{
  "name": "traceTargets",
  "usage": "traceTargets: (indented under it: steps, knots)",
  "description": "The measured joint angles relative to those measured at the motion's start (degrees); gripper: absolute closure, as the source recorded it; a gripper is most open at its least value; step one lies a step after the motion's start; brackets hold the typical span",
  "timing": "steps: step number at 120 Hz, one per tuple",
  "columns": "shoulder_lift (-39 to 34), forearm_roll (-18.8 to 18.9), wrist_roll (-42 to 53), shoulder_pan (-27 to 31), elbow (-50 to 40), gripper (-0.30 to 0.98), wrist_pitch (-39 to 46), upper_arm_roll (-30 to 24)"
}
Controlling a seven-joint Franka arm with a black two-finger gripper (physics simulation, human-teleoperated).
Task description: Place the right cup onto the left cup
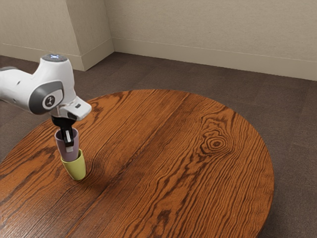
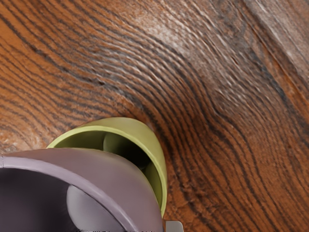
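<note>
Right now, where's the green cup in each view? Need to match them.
Exterior view: green cup at the exterior view's left, on the table.
Wrist view: green cup peeks out past the mauve cup, partly hidden by it.
Shared landmark: the mauve cup, overlapping the green cup's mouth.

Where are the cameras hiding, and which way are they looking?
Exterior view: at the arm's side, looking slantwise down across the round table toward the wall; the white arm and its black jaws, at the purple cup, show on the exterior view's left.
Wrist view: on the arm's hand, looking down past the purple cup to the wood; a small grey piece, probably a jaw tip, peeks in at the lower edge.
Both share: the purple cup, the green cup and the tabletop.
</note>
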Motion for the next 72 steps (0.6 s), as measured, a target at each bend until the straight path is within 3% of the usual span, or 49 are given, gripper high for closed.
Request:
traceTargets:
  steps: [28, 51, 72]
  knots:
    - [3.25, 0.76, -0.78, -0.59, 1.25, 0.78, 0.39, 0.00]
    - [3.33, 0.10, -1.12, -1.55, 3.91, 0.36, -0.11, 0.00]
    - [4.20, -1.51, -1.29, -3.68, 9.88, 0.16, -1.84, 0.13]
